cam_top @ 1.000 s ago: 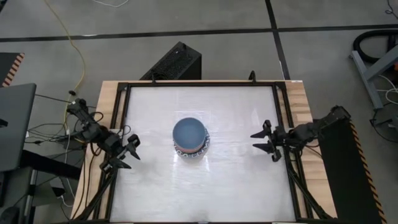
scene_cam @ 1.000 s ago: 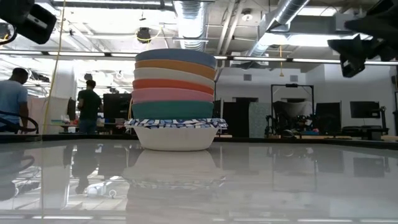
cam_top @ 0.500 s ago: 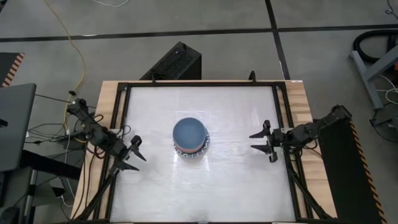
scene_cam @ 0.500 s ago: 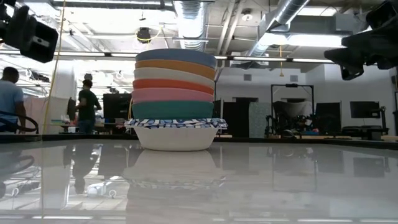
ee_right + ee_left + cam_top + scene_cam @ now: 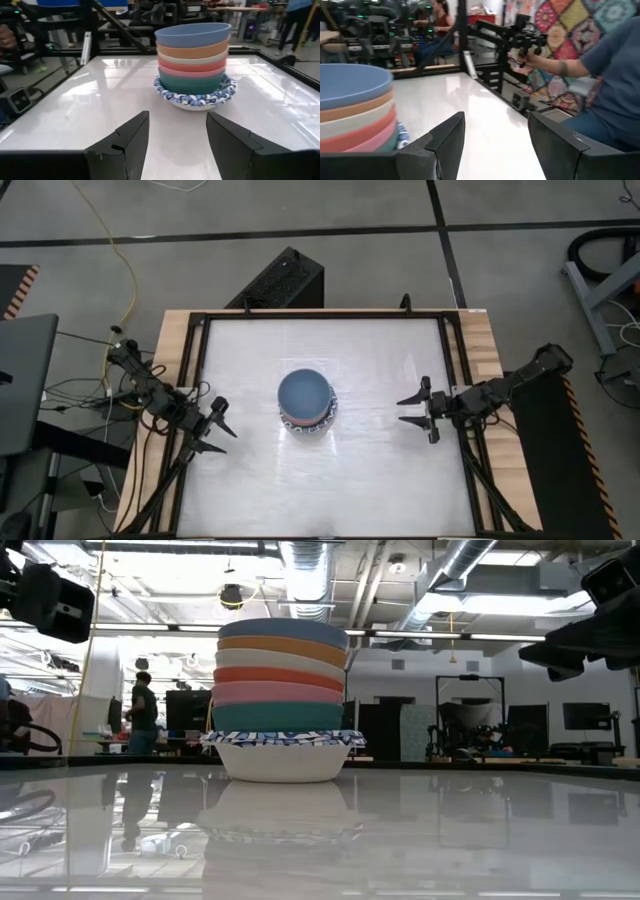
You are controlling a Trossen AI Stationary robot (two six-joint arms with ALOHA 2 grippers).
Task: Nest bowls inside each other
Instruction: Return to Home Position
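Note:
The bowls stand nested in one stack at the middle of the white table: blue on top, then orange, cream, red, pink and green, in a white bowl with a blue patterned rim whose base rests on the table. The stack also shows in the right wrist view and at the edge of the left wrist view. My left gripper hovers open at the table's left edge. My right gripper hovers open at the right edge. Both point level, the right one toward the stack and the left one past its near side, and hold nothing.
A black frame runs round the table top. A black box lies on the floor behind the far edge. A person sits beyond the table's edge, holding a hand controller. Bare table surrounds the stack.
Both grippers have sunk a little and rolled about their own axes. The right one has edged toward the stack; the left one has shifted slightly inward over the table. The stack has stayed still.

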